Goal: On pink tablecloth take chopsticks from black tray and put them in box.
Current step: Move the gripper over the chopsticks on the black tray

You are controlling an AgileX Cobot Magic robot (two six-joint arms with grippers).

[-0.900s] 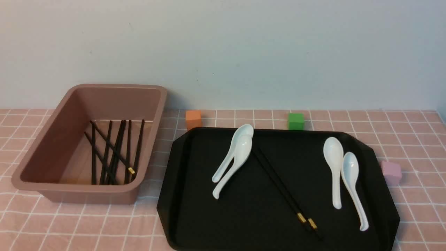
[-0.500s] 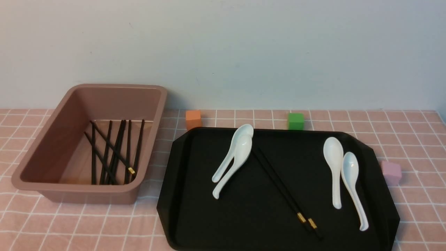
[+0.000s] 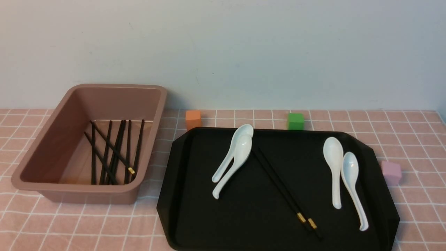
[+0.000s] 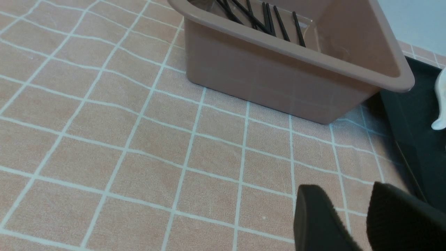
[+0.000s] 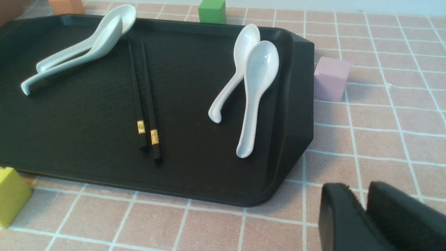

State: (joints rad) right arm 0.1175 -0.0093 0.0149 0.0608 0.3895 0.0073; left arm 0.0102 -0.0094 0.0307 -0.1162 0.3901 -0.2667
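Chopsticks (image 3: 282, 188) lie diagonally mid black tray (image 3: 195, 216), lower right of frame, with white soup spoons (image 3: 233, 160) on both sides and bare tray between. Box (image 3: 87, 190) sits left, a strip of pink tablecloth (image 3: 87, 226) showing between rim and tray edge. Left end effector (image 4: 348, 190) is slightly apart, right end effector (image 5: 360, 190) less so, both empty.

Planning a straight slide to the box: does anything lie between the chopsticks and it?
Yes: two white spoons lie on the black tray between the chopsticks and the box, and the box's wall rises above the tray.
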